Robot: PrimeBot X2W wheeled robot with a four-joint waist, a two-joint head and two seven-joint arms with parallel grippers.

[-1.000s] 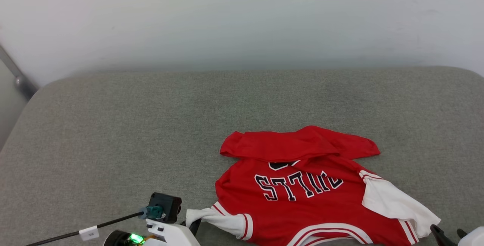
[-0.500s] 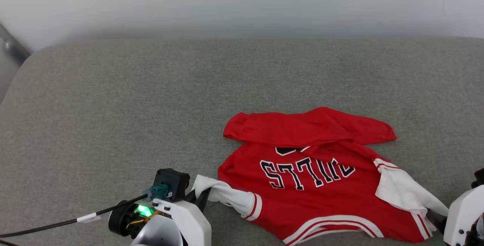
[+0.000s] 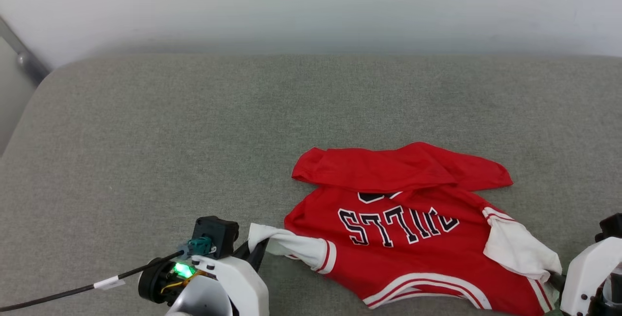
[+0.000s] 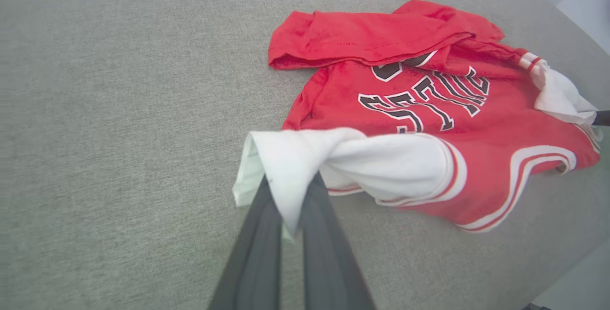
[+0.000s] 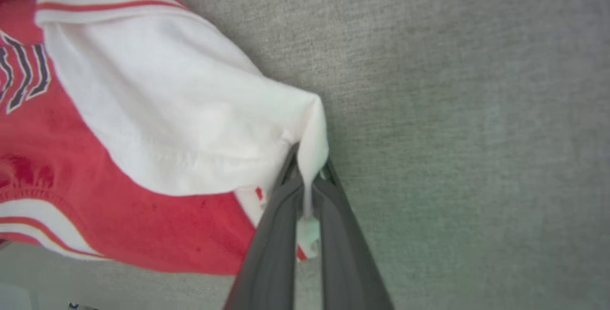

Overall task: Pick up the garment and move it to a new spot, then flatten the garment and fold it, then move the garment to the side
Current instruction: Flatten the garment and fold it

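At the lower left of my head view, the left gripper [image 3: 256, 253] has its 2 fingers pinching one white sleeve [image 3: 291, 247] of the red jersey [image 3: 413, 262]. The jersey lies rumpled on the grey cushion [image 3: 170, 136], lower centre to right. At the lower right edge, the right gripper [image 3: 555, 279] pinches the other white sleeve [image 3: 520, 250].

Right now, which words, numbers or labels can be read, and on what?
"BULLS": black, white-outlined lettering on the garment, upside down in the head view; the B is partly creased.
Black figure under the garment's folded-over red flap: mostly hidden, unreadable.
White tag on the black cable: too small to read.
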